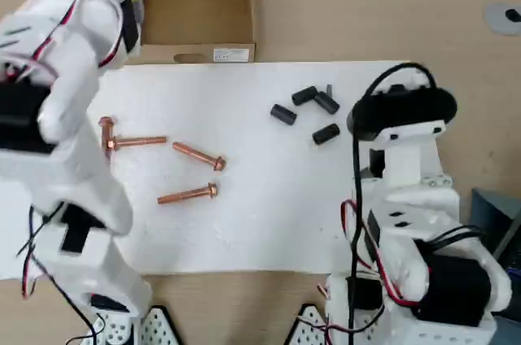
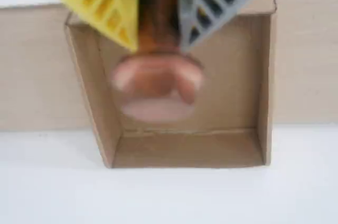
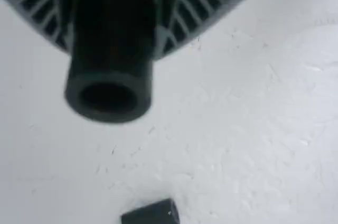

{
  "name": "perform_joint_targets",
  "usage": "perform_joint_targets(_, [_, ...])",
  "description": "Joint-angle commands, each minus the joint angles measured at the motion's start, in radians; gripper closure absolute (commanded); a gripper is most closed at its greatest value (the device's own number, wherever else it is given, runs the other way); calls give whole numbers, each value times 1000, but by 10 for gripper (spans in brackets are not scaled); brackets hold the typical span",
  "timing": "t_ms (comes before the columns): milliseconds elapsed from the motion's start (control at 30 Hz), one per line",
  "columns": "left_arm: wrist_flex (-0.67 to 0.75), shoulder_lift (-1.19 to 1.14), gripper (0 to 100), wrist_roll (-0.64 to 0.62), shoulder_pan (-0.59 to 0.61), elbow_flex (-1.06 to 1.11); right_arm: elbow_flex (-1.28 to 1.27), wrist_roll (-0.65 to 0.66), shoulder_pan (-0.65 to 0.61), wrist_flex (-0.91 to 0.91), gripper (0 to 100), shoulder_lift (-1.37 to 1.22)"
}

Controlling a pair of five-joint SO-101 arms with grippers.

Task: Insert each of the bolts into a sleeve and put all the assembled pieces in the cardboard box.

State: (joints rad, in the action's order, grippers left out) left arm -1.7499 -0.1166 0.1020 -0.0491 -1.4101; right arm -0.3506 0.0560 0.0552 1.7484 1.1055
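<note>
Left pincer (image 2: 158, 42): clamped on a copper bolt (image 2: 157, 78), with the yellow and grey fingers either side of the shank and the head pointing down. It hangs over the open cardboard box (image 2: 187, 150). Can't tell if the head touches the box floor.

High view: the left pincer is at the box's 9 o'clock wall. The box sits at 11 o'clock on the surface (image 1: 366, 19), butted against the 12 o'clock edge of the white sheet (image 1: 269, 223).

Right pincer (image 3: 116, 34): clamped on a black sleeve (image 3: 111, 71), fingers on both flanks, open bore facing the camera. The sleeve is held clear above the sheet. A spare sleeve (image 3: 150, 214) lies flat on the sheet near it, not touching.

Right arm (image 1: 403, 117): at 3 o'clock of the sheet.

Loose bolts (image 1: 189, 194): four as far as I can tell, all flat on the sheet at 9 o'clock. Two meet at their heads, just beside the left arm (image 1: 73, 117). The other two lie apart from each other, nearer the sheet's centre.

Loose sleeves (image 1: 283, 114): four in a cluster at 1–2 o'clock of the sheet, just beside the right arm. The two at the 12 o'clock end of the cluster are touching or nearly so; can't tell which.
</note>
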Motion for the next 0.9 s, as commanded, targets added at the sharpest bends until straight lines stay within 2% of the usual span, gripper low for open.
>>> perform_joint_targets(0, [-6,234,1000,-9,8,261,-61,-3,-7,-52,989,48])
perform_joint_targets(267, [-3,740,1000,-11,8,936,-243,-5,-7,-157,989,157])
perform_joint_targets(467, [21,1059,1000,-11,8,1352,-397,-6,-7,-238,989,245])
perform_joint_targets(600, [110,1259,1000,-12,31,1606,-530,-6,-12,-316,989,328])
perform_joint_targets(767, [310,1526,1000,-58,121,1962,-684,-8,-139,-391,989,472])
perform_joint_targets(867, [404,1696,1000,-58,140,2156,-779,-75,-219,-437,989,572])
